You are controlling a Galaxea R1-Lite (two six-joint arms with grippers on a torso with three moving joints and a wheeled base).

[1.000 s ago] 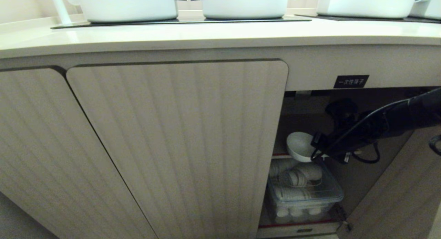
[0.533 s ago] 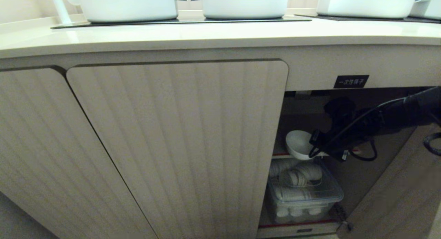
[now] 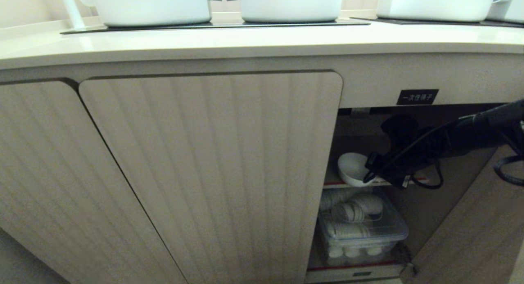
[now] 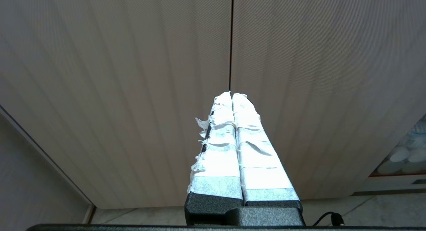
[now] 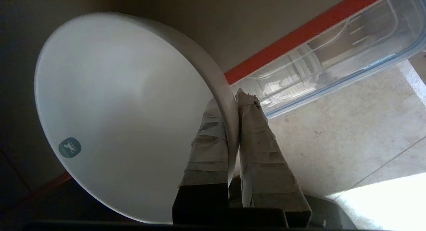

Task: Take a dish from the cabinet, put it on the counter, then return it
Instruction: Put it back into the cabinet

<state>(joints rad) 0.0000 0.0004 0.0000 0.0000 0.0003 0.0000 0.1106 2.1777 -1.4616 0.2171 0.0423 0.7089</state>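
Pinching dish (image 5: 126, 117) rim, right tool (image 5: 233, 101) clamped tight

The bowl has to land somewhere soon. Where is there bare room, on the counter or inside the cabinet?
Bare strip: the counter in front of the white pots, running its whole width. Inside the cabinet, the lower level is crowded by a clear container; the shelf above holds the bowl, pinched by the right gripper.

Kitchen, white pots (image 3: 149, 5) on counter (image 3: 245, 40), fluted cabinet (image 3: 213, 173)
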